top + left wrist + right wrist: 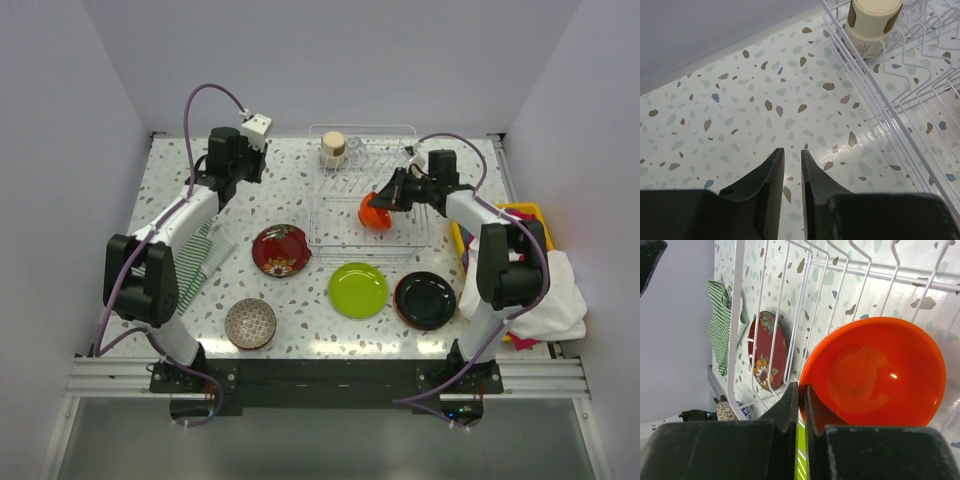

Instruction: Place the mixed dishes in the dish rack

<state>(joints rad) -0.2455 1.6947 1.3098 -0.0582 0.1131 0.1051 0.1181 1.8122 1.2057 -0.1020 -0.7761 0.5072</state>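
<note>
Beige ceramic cup (333, 148) and tilted orange plastic bowl (875, 372) are in the pale wire dish rack (311, 200); dark red patterned plate (281, 249), lime green plate (358, 289), black plate (425, 299) and brown-white patterned bowl (250, 323) remain outside; right gripper (801, 390) is closed at the bowl's rim, left gripper (791, 155) slightly apart, empty

So the orange bowl (374, 211) sat tipped on edge inside the dish rack (345, 230) by the tabletop's (285, 185) far edge, beige cup (333, 148) in its far-left corner.

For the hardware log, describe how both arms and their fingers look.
The left arm and right arm match: white tubular links between bulky black joint housings. A purple cable loops off each wrist and runs along the arm. The left wrist carries a small white box. The fingers are dark, matte and flat-faced, and taper to blunt tips.
</note>
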